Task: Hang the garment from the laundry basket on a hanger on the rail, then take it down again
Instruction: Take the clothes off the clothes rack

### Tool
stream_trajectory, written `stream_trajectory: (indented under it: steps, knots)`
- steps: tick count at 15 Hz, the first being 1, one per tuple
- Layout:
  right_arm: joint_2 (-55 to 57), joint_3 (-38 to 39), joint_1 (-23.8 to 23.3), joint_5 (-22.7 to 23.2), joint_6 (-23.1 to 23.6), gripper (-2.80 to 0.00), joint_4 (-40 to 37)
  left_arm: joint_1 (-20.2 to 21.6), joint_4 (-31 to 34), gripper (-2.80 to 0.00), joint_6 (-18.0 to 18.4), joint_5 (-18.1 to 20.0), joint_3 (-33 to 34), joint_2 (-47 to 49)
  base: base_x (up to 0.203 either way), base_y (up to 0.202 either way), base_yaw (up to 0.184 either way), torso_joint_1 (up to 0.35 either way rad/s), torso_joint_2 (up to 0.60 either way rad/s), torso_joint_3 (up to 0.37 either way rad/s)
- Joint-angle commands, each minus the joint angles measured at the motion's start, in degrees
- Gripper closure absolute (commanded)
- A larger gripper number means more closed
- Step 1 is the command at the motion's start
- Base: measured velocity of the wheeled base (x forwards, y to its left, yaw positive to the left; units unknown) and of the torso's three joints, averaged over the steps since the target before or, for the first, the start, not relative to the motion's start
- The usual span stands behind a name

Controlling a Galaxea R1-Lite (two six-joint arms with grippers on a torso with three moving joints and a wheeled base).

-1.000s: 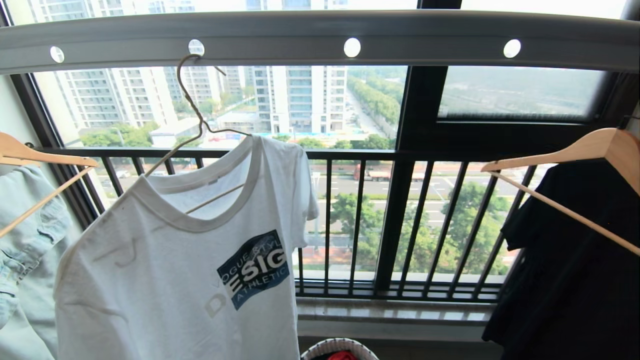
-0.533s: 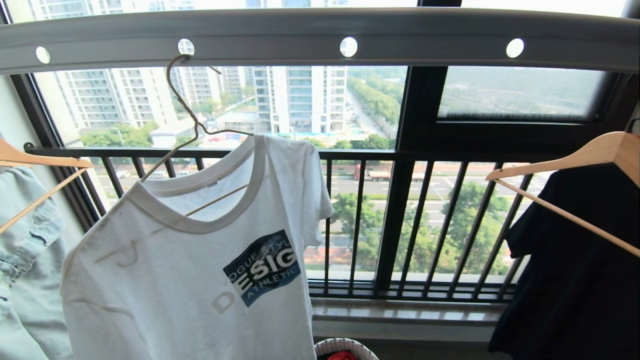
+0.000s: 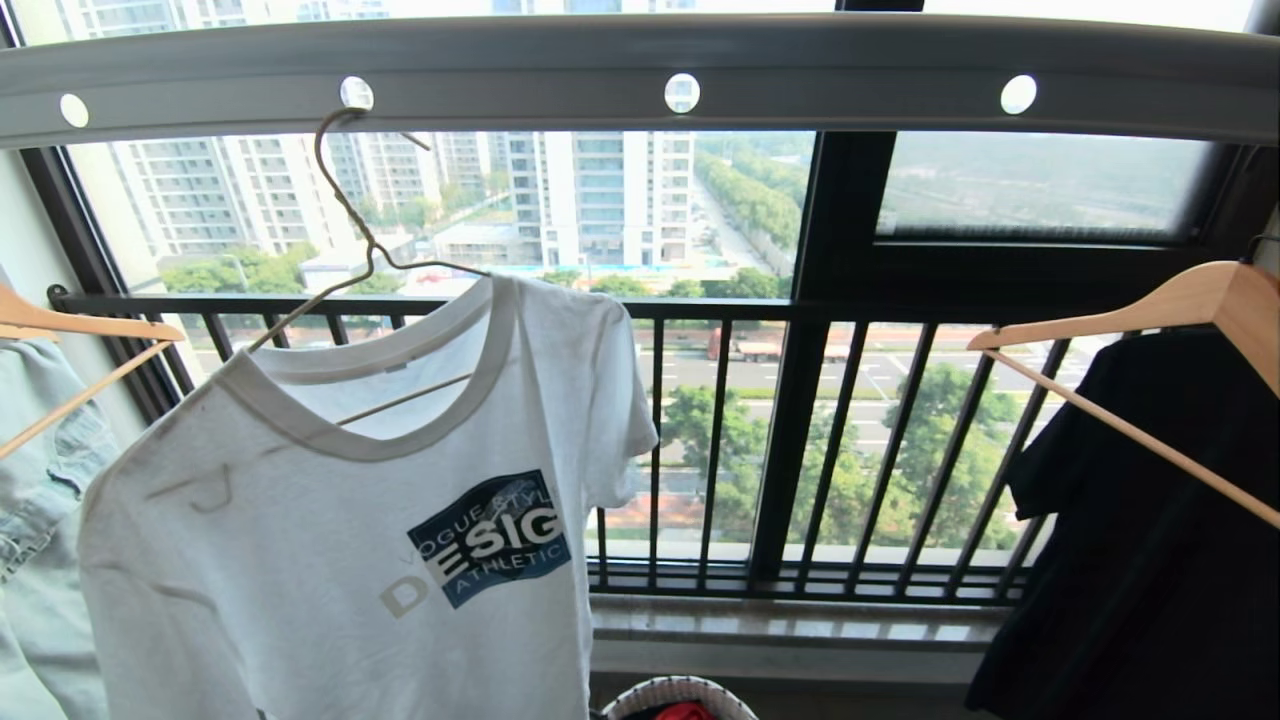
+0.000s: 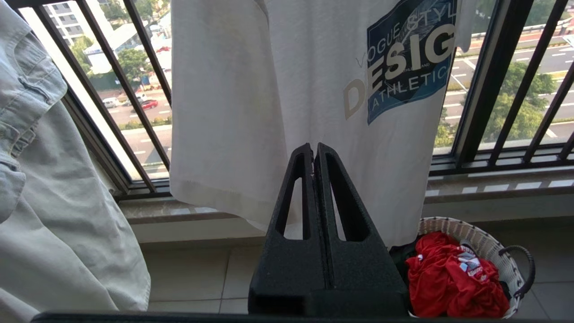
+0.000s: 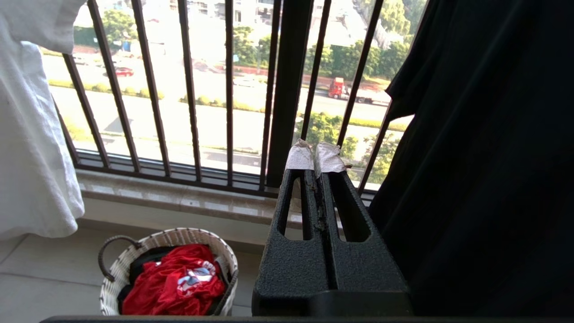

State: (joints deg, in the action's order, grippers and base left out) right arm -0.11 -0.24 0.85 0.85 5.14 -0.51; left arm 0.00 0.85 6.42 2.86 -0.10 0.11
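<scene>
Garment [image 3: 330, 540], white tee with the blue-teal chest graphic, hangs from the rail [image 3: 640, 75]; it is largest in view, left of centre, with its hem above the floor in front of the window bars [image 3: 800, 440]. Rail spans the whole top of the head view; hook of the cream hanger [image 3: 345, 215] sits at the second round hole from the left. Hanger tilted, left end lower; tee sits skewed, collar open on one side.

Neighbours: pale denim jacket [image 3: 40, 500] on a wood hanger at far left, black garment [image 3: 1150, 530] on another at right. Laundry basket [image 5: 168, 271] on the floor below, holding a red garment [image 5: 172, 285].

Left pincer [image 4: 314, 150] pressed together, empty, low, pointed at the tee's lower front. Right pincer [image 5: 316, 152] pressed together, empty, taped tips, beside the black garment.

Judgement: hanging half looks done; take-down not yet begun. Next move calls for an arm to rise to the hook, spread its pincer, grip the neck and lift clear of the hole. Tee may slide off the low end.
</scene>
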Motion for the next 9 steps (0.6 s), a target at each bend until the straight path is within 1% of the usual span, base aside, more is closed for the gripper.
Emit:
stream_trajectory:
  steps: [1,5,9]
  knots:
    - [0.1,0.2,0.0,0.0,-0.1,0.00,0.0,0.0,0.0,0.00,-1.0,-0.1,0.1,0.0,0.000,0.000,0.000,0.000,0.00,0.000]
    - [0.1,0.2,0.0,-0.1,-1.1,0.00,0.1,0.0,0.0,0.00,-1.3,-0.1,0.1,0.0,0.000,0.000,0.000,0.000,0.00,0.000]
    - [0.1,0.2,0.0,-0.1,-1.1,0.00,0.2,0.0,0.0,0.00,-2.7,-0.6,0.1,-0.1,0.000,0.000,0.000,0.000,0.00,0.000]
